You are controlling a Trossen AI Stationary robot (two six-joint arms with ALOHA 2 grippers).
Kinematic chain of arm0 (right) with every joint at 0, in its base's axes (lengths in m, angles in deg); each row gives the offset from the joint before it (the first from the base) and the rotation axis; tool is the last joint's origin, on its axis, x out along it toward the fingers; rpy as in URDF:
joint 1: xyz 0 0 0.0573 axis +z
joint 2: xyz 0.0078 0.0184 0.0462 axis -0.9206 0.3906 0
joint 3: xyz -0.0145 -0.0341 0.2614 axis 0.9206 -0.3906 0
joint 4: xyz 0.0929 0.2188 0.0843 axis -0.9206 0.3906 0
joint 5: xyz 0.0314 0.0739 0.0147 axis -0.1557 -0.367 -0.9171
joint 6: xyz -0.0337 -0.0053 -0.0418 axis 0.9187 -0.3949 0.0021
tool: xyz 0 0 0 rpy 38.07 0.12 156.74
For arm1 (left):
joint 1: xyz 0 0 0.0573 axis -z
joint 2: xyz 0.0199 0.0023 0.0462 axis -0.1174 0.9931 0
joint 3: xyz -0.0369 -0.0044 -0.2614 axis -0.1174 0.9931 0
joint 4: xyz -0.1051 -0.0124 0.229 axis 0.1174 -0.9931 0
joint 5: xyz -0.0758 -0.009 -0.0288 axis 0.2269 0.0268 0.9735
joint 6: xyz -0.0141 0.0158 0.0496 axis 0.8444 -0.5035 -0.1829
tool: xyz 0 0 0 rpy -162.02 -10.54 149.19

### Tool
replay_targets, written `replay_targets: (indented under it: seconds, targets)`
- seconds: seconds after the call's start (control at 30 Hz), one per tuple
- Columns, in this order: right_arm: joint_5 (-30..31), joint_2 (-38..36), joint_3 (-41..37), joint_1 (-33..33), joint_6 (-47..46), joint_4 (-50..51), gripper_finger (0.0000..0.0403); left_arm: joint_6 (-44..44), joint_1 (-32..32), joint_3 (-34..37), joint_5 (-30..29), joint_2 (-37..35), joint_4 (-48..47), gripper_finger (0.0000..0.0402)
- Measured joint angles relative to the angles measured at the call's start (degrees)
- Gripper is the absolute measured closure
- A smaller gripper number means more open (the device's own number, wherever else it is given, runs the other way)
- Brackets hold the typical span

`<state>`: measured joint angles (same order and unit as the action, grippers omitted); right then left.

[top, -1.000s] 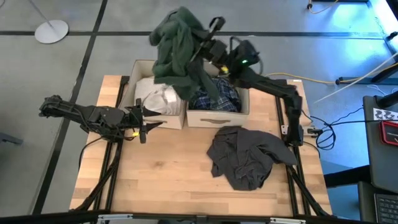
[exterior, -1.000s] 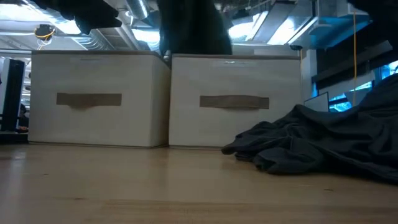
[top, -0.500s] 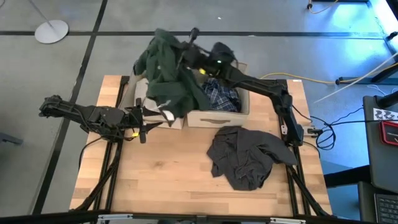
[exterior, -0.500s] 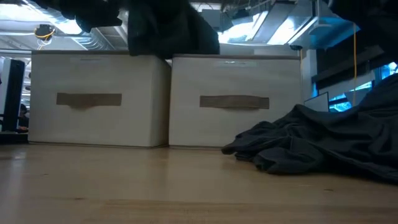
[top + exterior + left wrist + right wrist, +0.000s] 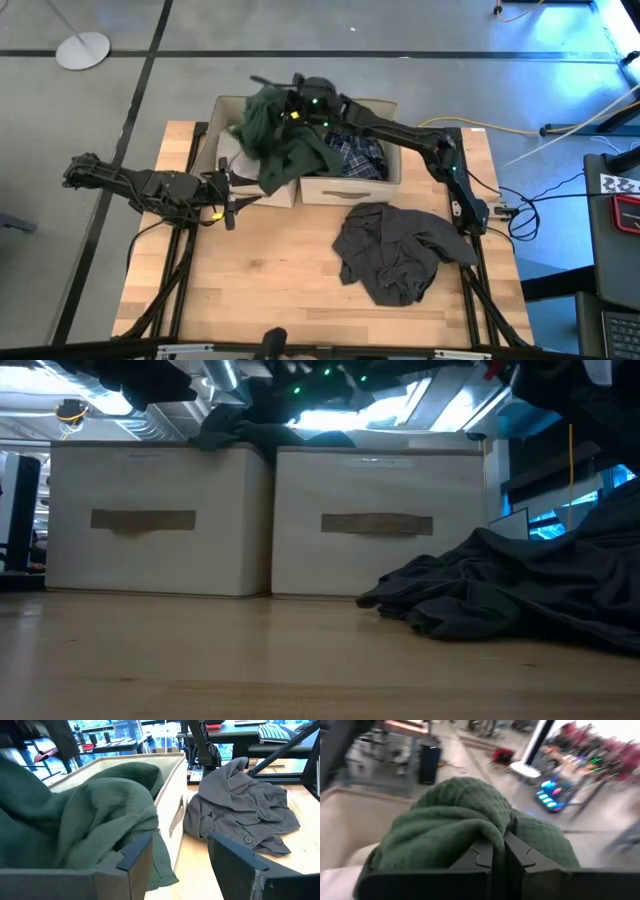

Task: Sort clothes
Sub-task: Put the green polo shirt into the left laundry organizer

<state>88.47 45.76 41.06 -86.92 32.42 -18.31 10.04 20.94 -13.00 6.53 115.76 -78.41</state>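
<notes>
The dark green garment [image 5: 275, 135] lies heaped in the left beige box [image 5: 222, 112], and one flap hangs over that box's front wall; it also shows in the low view [image 5: 240, 435] and the left wrist view [image 5: 90, 820]. My right gripper [image 5: 284, 103] is over the left box, shut on the green garment [image 5: 455, 815]. The blue-and-white plaid garment [image 5: 352, 152] lies in the right box [image 5: 345, 190]. The dark grey garment [image 5: 395, 250] lies crumpled on the table. The white garment is mostly hidden under the green one. My left gripper [image 5: 229, 198] waits open by the left box's front wall. My right gripper pinches a bunched fold of the green garment [image 5: 485, 827] between its two shut fingers [image 5: 517, 857]. The fingers reach over the boxes from the table's right side. The garment rests in the left box, slack, with a flap [image 5: 275, 175] over the front wall.
The two boxes stand side by side at the table's far edge. The grey garment [image 5: 520, 585] covers the table's right middle. Bare wood [image 5: 260, 270] lies in front of the boxes at the left and near side.
My right gripper has carried the green garment from high above the boxes toward the table's left edge and down. The garment, which hung below the gripper, has sunk into the left box and now lies heaped there, one flap over the front wall.
</notes>
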Motion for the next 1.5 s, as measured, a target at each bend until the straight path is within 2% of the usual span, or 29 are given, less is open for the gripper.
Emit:
replay_targets:
  seconds: [0.1, 0.47, 0.57, 0.73, 0.87, 0.93, 1.03, 1.3, 1.5]
  targets:
    - [-2.87, 2.22, 0.00, 0.29, -2.80, 0.49, 0.0386, 0.04, 0.00, 0.00, 0.00, 0.00, -0.21, 0.0222]
    - [-2.88, 7.26, 0.00, 0.76, -10.11, 0.12, 0.0381, -0.22, 0.00, 0.00, 0.00, 0.00, -0.24, 0.0222]
    - [-2.88, 7.23, 0.00, 0.78, -10.97, -0.50, 0.0352, -0.12, 0.00, 0.01, 0.00, 0.00, -0.35, 0.0222]
    - [-1.81, 6.46, 0.15, 1.46, -11.42, -0.15, 0.0267, -0.07, 0.00, 0.00, 0.00, 0.00, -0.78, 0.0222]
    - [-0.85, 5.08, 4.38, 1.71, -8.89, 7.29, 0.0207, 0.31, 0.00, 0.00, 0.00, -0.01, -2.07, 0.0222]
    - [0.73, 3.77, 6.22, 2.03, -7.41, 11.62, 0.0187, 0.54, 0.00, 0.02, 0.00, 0.00, -2.30, 0.0222]
    - [2.89, -0.76, 4.95, 2.40, -6.16, 14.57, 0.0169, 0.53, 0.00, 0.02, 0.00, -0.02, -2.23, 0.0222]
    - [4.02, -9.62, 6.14, 4.82, -5.94, 31.09, 0.0165, 0.49, 0.00, 0.02, 0.00, -0.02, -1.66, 0.0222]
    - [10.71, -12.73, 6.25, 7.32, -5.78, 46.36, 0.0166, 0.94, 0.00, 0.02, 0.00, -0.02, -1.66, 0.0222]
